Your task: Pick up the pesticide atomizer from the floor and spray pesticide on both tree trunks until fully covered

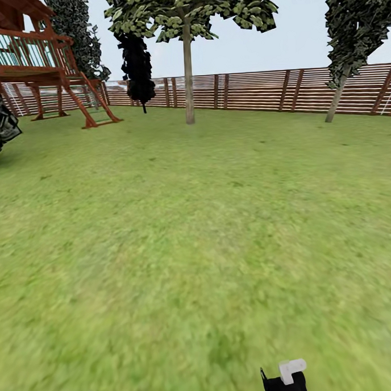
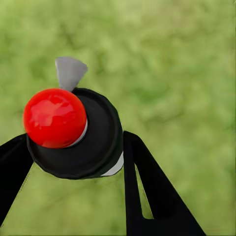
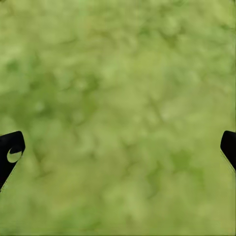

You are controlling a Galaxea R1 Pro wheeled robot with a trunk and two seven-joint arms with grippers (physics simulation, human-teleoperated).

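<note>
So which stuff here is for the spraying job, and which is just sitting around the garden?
For the job:
- pesticide atomizer, held in the left claw
- tree trunk straight ahead

Just there:
- wooden playhouse
- slat fence
- dark narrow tree
- grass
- right claw, open and holding nothing

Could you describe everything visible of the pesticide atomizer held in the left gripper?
In the left wrist view, the pesticide atomizer is a small round black bottle seen end-on, topped by a glossy red ball with a thin white collar beneath it. A grey, fan-shaped piece juts from its far edge, and a white patch shows on its side. It looks like smooth plastic. The left gripper holds it off the ground, one black finger pressing each side, with blurred green grass behind.
</note>
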